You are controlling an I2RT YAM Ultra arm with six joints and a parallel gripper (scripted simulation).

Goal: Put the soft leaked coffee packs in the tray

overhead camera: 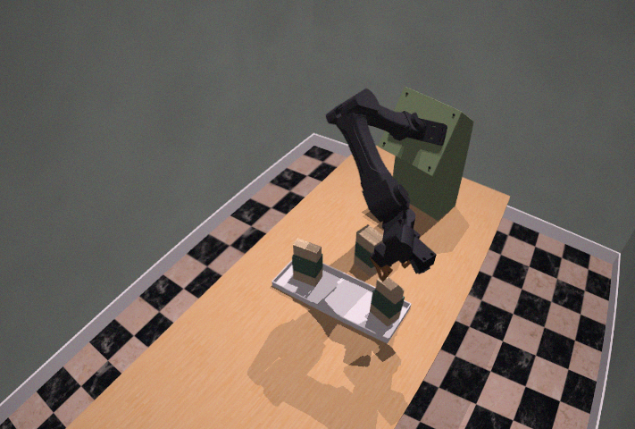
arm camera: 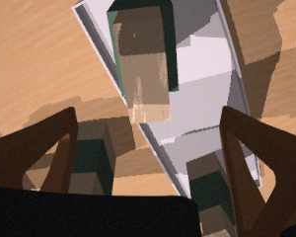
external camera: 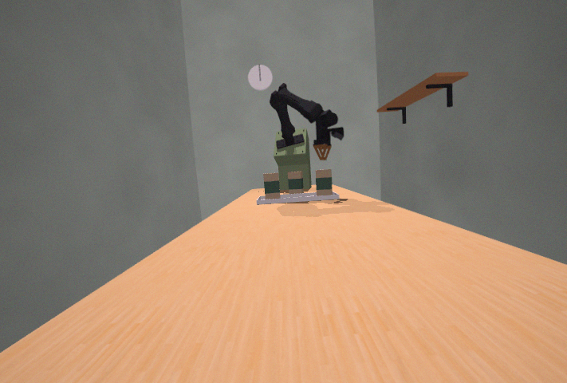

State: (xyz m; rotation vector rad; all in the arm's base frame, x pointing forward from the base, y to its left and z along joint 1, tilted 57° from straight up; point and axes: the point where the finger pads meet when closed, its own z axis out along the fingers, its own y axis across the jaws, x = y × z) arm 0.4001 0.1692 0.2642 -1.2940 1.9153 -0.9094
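Three tan coffee packs with dark green bands stand upright. The right pack (overhead camera: 388,300) (external camera: 323,182) (arm camera: 144,46) stands inside the right end of the flat white tray (overhead camera: 343,298) (external camera: 293,199) (arm camera: 201,59). The middle pack (overhead camera: 364,248) (external camera: 295,180) (arm camera: 89,158) stands on the table behind the tray. The left pack (overhead camera: 306,260) (external camera: 271,185) (arm camera: 214,197) stands at the tray's left end, seemingly inside it. My gripper (overhead camera: 386,273) (external camera: 322,153) (arm camera: 148,117) is open and empty. It hangs a short way above the right pack.
The green arm mount (overhead camera: 429,166) (external camera: 293,158) stands at the table's far end behind the packs. The wooden table (overhead camera: 227,328) is narrow, with checkered floor (overhead camera: 530,313) on both sides. A wall shelf (external camera: 421,90) hangs far off to the right.
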